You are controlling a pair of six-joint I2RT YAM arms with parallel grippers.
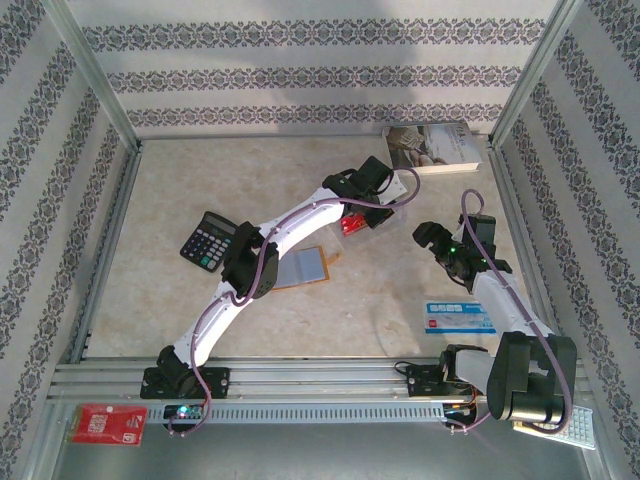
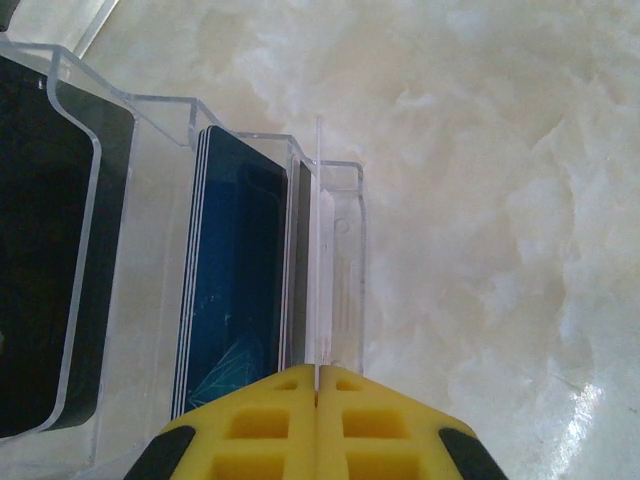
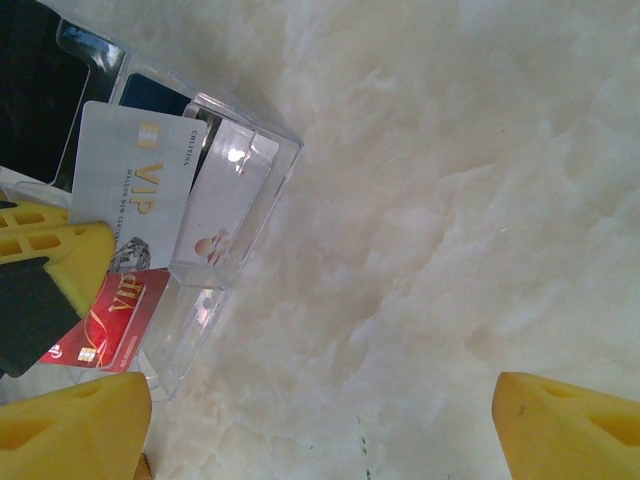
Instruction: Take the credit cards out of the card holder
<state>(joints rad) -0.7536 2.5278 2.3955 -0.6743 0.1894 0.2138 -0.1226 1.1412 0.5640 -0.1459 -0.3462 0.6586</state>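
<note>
Pinching a VIP card (image 3: pixel 135 195) at the clear card stand (image 2: pixel 350 250).
My left gripper (image 2: pixel 317 385) clamped it, right gripper (image 3: pixel 322 425) hung open; one blue-white card (image 1: pixel 458 317) lay out, several sat inside.

The card holder (image 1: pixel 305 267) is lying open and flat on the table, its blue-grey lining facing up with an orange edge showing. It is partly hidden. A white VIP card (image 3: pixel 140 195) is standing upright over a clear rack (image 3: pixel 240 265), with the left gripper (image 2: pixel 317 378) pinching it. A blue card (image 2: pixel 235 280) and a pale card (image 3: pixel 218 215) are sitting in the rack's slots. A red card (image 3: pixel 105 320) is resting at its end.
</note>
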